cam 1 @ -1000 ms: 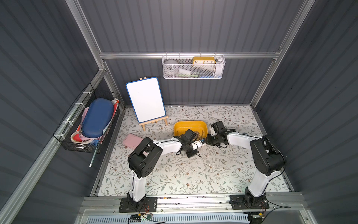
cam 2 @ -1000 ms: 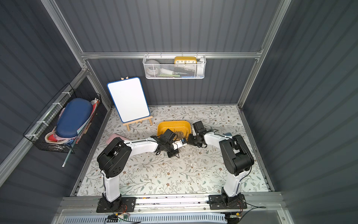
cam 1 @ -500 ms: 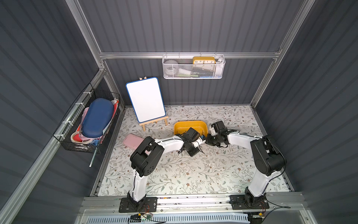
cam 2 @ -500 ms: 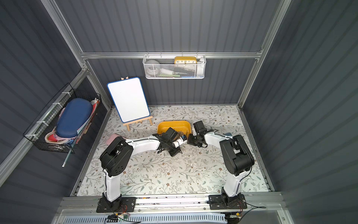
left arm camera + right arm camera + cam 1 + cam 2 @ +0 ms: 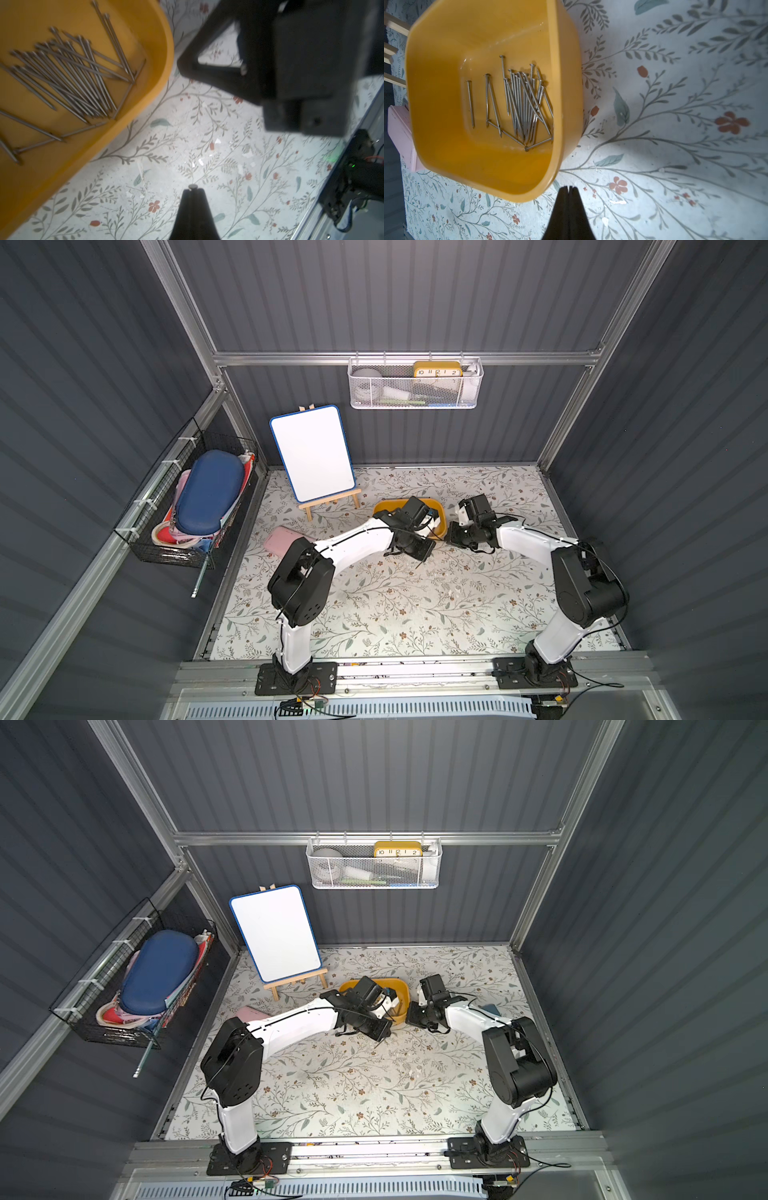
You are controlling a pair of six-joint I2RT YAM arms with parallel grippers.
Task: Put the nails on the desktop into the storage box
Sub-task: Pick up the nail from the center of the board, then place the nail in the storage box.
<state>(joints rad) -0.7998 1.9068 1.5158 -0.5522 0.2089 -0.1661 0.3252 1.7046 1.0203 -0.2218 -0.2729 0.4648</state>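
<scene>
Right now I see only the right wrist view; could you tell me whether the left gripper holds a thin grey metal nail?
Observer: Yes; the left wrist view shows the left gripper shut on a nail, its round head at the tips.
Operator: Is it above the mustard-yellow plastic storage box?
Observer: No, over the floral off-white desktop beside it.
Operator: How near is my right gripper?
Observer: In a top view the right gripper sits close, by the same box corner.

One storage box (image 5: 564, 99), roughly twenty nails (image 5: 520, 104) inside, one nail (image 5: 193, 186) outside, one pink case (image 5: 282, 541), one whiteboard (image 5: 313, 452), one white basket (image 5: 415, 397), one black basket (image 5: 174, 552).
</scene>
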